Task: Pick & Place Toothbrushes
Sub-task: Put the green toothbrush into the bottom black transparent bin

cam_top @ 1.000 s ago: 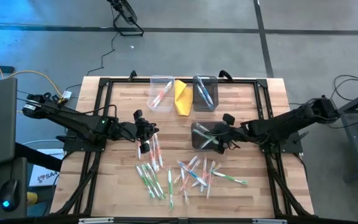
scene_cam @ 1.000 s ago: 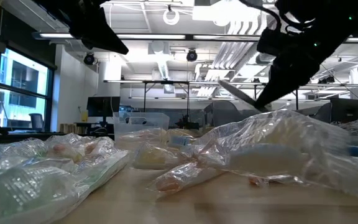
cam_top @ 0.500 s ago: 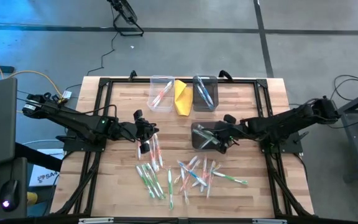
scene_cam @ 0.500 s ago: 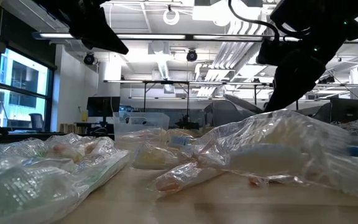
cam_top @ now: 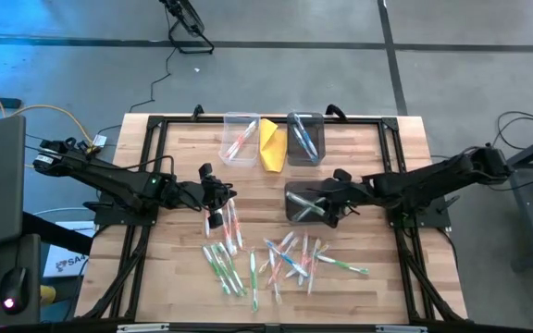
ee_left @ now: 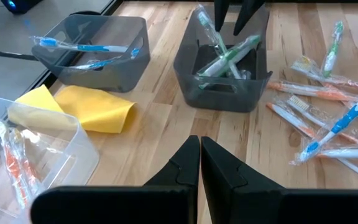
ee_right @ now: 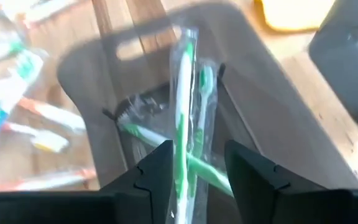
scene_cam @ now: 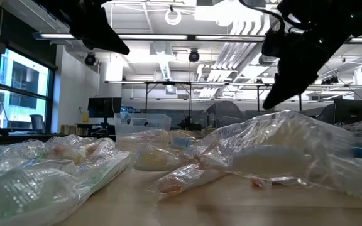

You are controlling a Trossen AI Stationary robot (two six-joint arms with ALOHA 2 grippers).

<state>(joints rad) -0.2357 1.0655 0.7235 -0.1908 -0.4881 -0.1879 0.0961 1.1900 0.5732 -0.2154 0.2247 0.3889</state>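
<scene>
Toothbrushes (cam_top: 280, 259) lie scattered near the front edge of the bench (cam_top: 174, 268), most with their long axes running roughly front to back, a few slanting. To the left, the left gripper (cam_top: 218, 196) hangs above the bench's left-centre, fingers pressed shut and holding nothing, just behind the leftmost sticks of the pile. Along the back edge stand a clear bin (cam_top: 239, 139) with orange-handled brushes, a yellow cloth (cam_top: 271, 143) and a dark bin (cam_top: 304, 137) with blue ones. At mid-bench a second dark bin (ee_left: 224, 68) holds green brushes. To the right, the right gripper (ee_right: 197, 168) sits over that bin's right side, its fingers parted, with a wrapped green toothbrush (ee_right: 183, 106) running lengthwise between them into the bin; whether it is free of the pads cannot be told, though it looks released. The loose pile lies toward the front edge from both grippers, and the left gripper appears the nearer, so the next pick probably means reaching frontward along the sticks' long axes.
</scene>
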